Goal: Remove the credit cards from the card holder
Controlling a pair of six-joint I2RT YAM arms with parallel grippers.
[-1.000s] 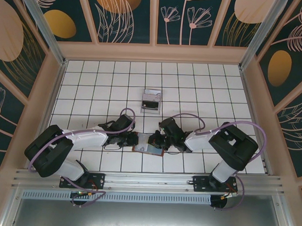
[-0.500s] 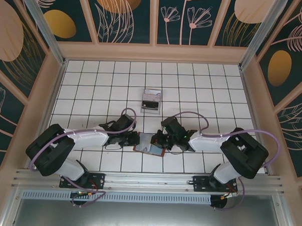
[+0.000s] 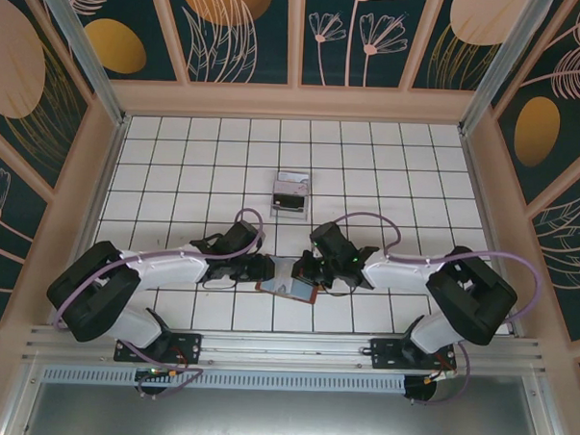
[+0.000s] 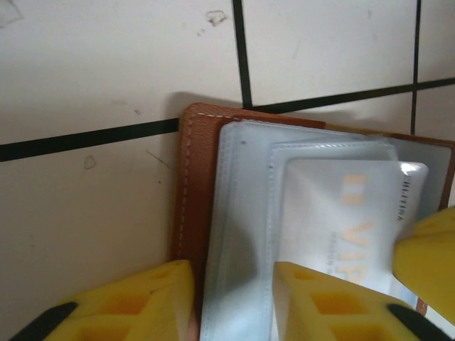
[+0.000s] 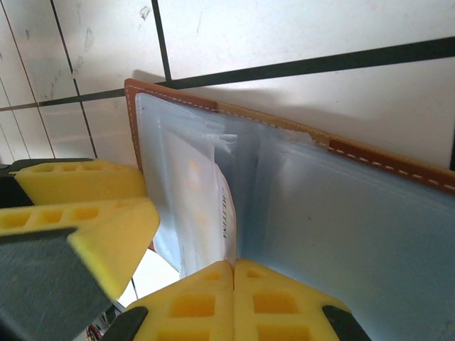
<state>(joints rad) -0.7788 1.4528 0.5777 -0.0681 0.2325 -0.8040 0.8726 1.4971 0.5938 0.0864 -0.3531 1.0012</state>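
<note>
The card holder (image 3: 289, 285) lies open on the tiles between my two grippers, brown outside (image 4: 192, 185) with grey-blue pockets (image 5: 341, 227). A pale credit card (image 4: 341, 206) with orange lettering sticks partway out of a pocket. My right gripper (image 5: 234, 273) is shut on that card's edge (image 5: 226, 213), and one of its yellow fingers (image 4: 426, 263) covers the card's corner. My left gripper (image 4: 233, 305) stands open, its fingers straddling the holder's left edge without pinching it. From above, the left gripper (image 3: 267, 269) and right gripper (image 3: 303, 273) meet over the holder.
A clear tray (image 3: 292, 194) holding cards sits two tiles behind the holder. Wooden walls (image 3: 109, 161) close the tiled floor on the left, right and far sides. The left gripper's yellow fingers (image 5: 78, 206) crowd the holder's left side in the right wrist view.
My left gripper's jaws have parted from the holder's edge. The right arm's elbow swung out to the right while its gripper stayed shut at the holder.
</note>
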